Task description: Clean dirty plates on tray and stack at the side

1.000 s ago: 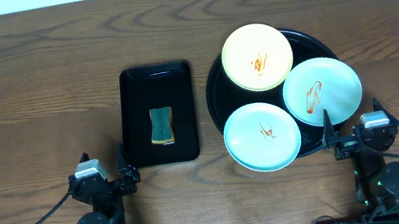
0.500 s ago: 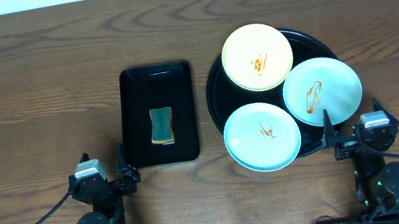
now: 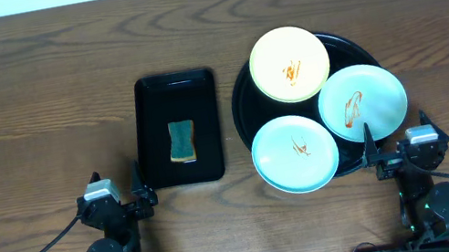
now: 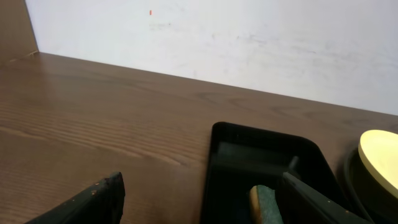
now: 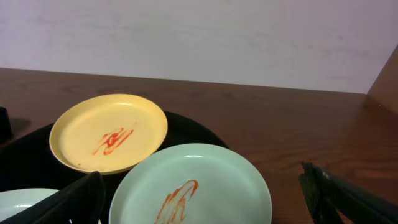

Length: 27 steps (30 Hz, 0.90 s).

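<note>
The round tray (image 3: 364, 44) sits on the wooden surface (image 3: 34, 95) with all three plates on it, each streaked with orange-red sauce. The yellow plate (image 3: 289, 63) lies on the tray's far side, the right mint plate (image 3: 362, 102) hangs over its right rim, and the near mint plate (image 3: 294, 153) hangs over its near-left rim. Just left of the round tray lies a rectangular black tray (image 3: 151, 130) with a green and tan sponge (image 3: 181, 141) in it. The right hand (image 3: 402, 150) rests just off the round tray's near-right edge, fingers wide apart and gripping nothing. The left hand (image 3: 117, 199) sits well left of the round tray, fingers likewise spread and empty.
</note>
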Motion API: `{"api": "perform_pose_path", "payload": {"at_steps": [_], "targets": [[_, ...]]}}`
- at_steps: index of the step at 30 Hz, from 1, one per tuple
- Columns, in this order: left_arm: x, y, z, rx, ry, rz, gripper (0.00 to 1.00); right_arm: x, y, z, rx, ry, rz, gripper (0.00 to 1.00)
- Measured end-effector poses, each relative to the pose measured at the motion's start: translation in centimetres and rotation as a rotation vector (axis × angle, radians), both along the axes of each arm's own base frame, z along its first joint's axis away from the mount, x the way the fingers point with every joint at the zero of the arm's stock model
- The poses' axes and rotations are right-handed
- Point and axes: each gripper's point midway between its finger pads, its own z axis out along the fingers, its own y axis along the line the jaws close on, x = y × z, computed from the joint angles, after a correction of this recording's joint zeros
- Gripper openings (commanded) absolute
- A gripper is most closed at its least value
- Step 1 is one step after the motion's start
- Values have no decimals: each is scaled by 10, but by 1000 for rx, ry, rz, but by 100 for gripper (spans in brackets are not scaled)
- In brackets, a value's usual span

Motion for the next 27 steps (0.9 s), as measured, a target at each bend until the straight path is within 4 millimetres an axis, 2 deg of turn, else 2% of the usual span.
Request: {"api": "perform_pose_path", "payload": {"at_steps": [15, 22, 27], "targets": [[-1, 1, 0, -4, 14, 4, 79, 0, 0, 0, 0, -1, 0, 99], [1, 3, -17, -45, 147, 24, 79, 0, -1, 1, 1, -6, -3, 99], [8, 4, -4, -57, 259, 34, 78, 0, -1, 0, 1, -1, -4, 99]]}}
